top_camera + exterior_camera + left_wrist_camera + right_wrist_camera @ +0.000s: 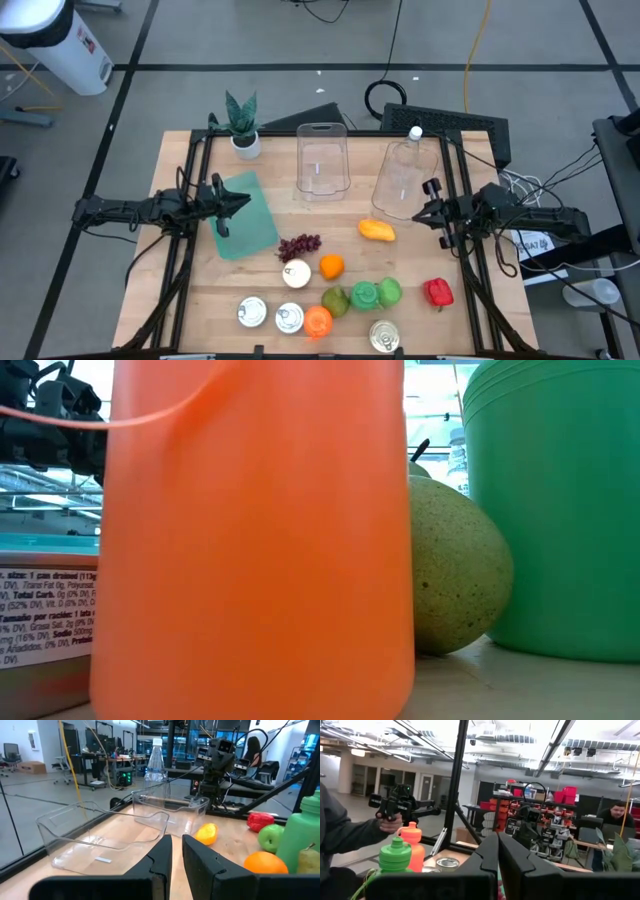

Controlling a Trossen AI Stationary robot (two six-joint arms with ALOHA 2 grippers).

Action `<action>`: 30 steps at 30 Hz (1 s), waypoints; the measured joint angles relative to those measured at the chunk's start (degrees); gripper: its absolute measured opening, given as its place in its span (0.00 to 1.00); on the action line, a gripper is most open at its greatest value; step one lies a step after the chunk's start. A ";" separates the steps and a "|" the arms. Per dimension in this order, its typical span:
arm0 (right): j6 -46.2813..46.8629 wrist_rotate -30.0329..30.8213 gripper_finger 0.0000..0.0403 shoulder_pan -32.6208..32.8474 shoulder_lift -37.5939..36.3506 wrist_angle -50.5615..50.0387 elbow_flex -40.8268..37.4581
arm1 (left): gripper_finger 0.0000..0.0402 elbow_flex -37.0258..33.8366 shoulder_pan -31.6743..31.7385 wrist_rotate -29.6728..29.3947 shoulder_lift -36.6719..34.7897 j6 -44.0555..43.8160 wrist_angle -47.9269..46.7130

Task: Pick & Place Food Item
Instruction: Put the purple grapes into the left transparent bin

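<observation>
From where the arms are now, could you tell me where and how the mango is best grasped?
Take the mango across its narrow middle, coming straight down from above. It lies flat with its long axis running left to right, so fingers closing front to back should span it. The right gripper, shut, is nearest; the clear container behind it leaves little room.

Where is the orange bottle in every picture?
High view: the orange bottle stands at the table's near edge, between a tin and the pear.
Low view: it fills the picture's middle, close up.
Left wrist view: not in it.
Right wrist view: its cap shows at lower left, behind the green bottle.
Shared landmark: the pear right beside it.
</observation>
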 joint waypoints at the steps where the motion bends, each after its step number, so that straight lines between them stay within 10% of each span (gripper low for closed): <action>1: -0.31 0.08 0.01 0.00 0.04 -0.05 -0.01 | 0.13 0.00 -0.02 -0.18 0.00 -0.30 0.22; 16: 3.90 6.35 0.00 0.02 3.43 -4.15 -0.07 | 0.13 0.00 0.00 -3.42 0.00 -0.89 3.02; 22: 3.80 6.37 0.00 0.02 4.84 -4.13 -0.10 | 0.13 0.37 -0.07 7.01 0.04 0.73 12.80; 30: 3.17 6.40 0.00 0.00 5.22 -3.80 -0.12 | 0.13 14.90 -0.37 -4.62 12.76 -6.43 2.05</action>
